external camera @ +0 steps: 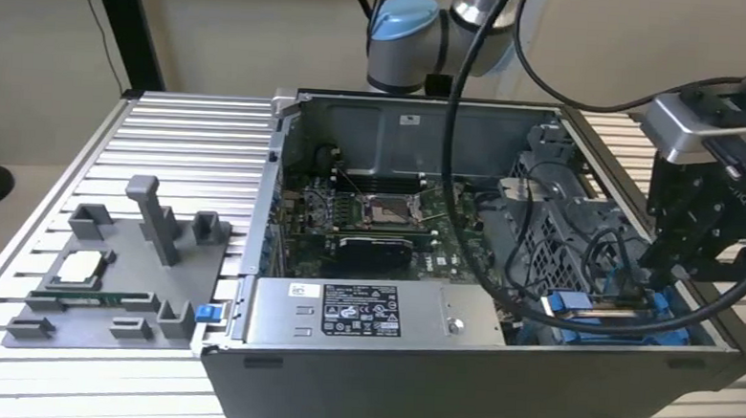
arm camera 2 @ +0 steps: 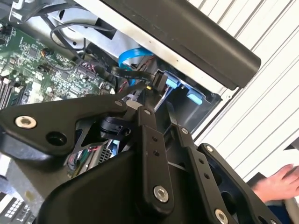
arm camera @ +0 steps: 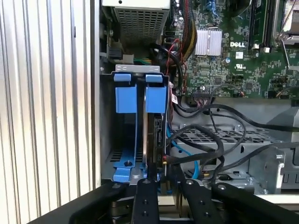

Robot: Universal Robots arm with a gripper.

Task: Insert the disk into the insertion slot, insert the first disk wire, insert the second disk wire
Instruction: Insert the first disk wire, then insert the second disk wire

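Note:
The insertion slot (arm camera: pixel 126 100) is the bay with bright blue rails at the case's corner, also seen as the slot (external camera: pixel 570 303) on the exterior view's right. The disk (arm camera: pixel 155 135) stands on edge inside it, against one blue rail. My gripper (arm camera: pixel 164 171) hangs right over the disk's end, inside the case (external camera: pixel 663 277). Its fingers (arm camera 2: pixel 148 135) are open at the black plug (arm camera 2: pixel 156 83) of a black disk wire (arm camera 2: pixel 127 73), which is at the disk's edge. A blue flat disk wire (arm camera 2: pixel 133 53) loops beside it, loose.
A dark grey perforated cage (arm camera: pixel 210 140) and loose black cables lie beside the slot. The motherboard (arm camera: pixel 233 51) and the power supply (external camera: pixel 355 313) fill the rest of the case. A grey fixture (external camera: pixel 114 272) sits on the ribbed table. A person's hand (arm camera 2: pixel 280 182) rests outside the case.

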